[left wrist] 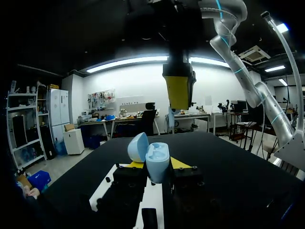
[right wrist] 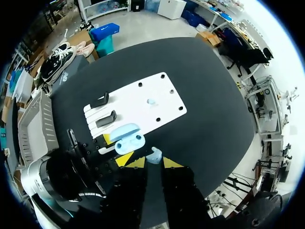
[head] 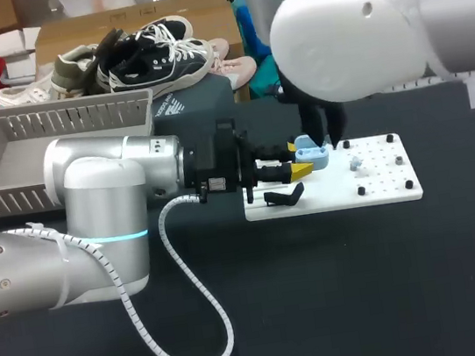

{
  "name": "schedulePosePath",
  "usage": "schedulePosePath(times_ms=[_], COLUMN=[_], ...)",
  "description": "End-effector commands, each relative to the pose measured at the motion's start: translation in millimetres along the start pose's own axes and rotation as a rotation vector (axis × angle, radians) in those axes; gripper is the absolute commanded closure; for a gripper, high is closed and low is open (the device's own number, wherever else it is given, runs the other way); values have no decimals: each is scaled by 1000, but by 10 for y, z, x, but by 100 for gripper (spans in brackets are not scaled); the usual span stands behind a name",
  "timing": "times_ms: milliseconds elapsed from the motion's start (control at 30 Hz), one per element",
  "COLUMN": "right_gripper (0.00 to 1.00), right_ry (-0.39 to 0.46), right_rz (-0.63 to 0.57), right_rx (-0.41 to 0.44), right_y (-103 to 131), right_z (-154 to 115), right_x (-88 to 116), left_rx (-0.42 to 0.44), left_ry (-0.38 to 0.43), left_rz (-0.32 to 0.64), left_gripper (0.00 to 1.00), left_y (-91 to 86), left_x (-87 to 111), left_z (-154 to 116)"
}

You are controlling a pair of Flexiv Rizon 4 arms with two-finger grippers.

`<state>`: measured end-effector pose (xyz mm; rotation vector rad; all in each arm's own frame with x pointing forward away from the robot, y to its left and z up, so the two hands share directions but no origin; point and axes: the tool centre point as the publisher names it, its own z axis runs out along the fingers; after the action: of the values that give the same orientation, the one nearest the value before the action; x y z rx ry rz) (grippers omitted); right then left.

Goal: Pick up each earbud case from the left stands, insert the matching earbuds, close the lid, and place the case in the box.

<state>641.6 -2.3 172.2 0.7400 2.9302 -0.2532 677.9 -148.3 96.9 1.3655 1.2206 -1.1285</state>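
1. The left gripper [left wrist: 157, 166] is clenched on the lower half of the open case [left wrist: 157, 163], one yellow tip on each side. The lid [left wrist: 138, 147] is tipped back and the sockets face up. The case is held just above the white board [head: 381, 189], at the end nearest the left arm.
2. The right gripper [right wrist: 150, 161] hangs over the case, pinching an earbud [right wrist: 154, 155] between its tips. That is my best reading: the bud is tiny, and I cannot see clearly that both fingers touch it.
3. The coming move turns on one relation. From the right jaws, the case lies just ahead and a little off toward the left arm. Its long axis runs roughly parallel to the line across the right fingers. I judge that a short descent with a slight sideways correction should seat the bud. The right arm is the one placed to make it.
4. The views each add something:
   - The left wrist view shows the vertical gap: bud and case are apart.
   - The right wrist view shows the sideways offset. It also shows a second earbud [right wrist: 151, 101] lying on the board and the black stands [right wrist: 106, 118].
   - In the head view the right arm's bulk hides the upper part of its own gripper. The grey box [head: 11, 201] sits well apart on the left.
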Motion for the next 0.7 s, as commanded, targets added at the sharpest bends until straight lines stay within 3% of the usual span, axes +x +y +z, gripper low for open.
schedulePosePath(times_ms=[33,700], right_gripper=[100,100], right_ry=[-4,-7], right_rz=[4,-11], right_rx=[23,21], right_y=[80,247], right_z=[-9,74], right_x=[-11,-61], left_rx=[-4,-4], left_ry=[-2,-2], left_rz=[1,1], left_gripper=[100,100], left_y=[-10,-10], left_x=[4,4], left_z=[-3,-3])
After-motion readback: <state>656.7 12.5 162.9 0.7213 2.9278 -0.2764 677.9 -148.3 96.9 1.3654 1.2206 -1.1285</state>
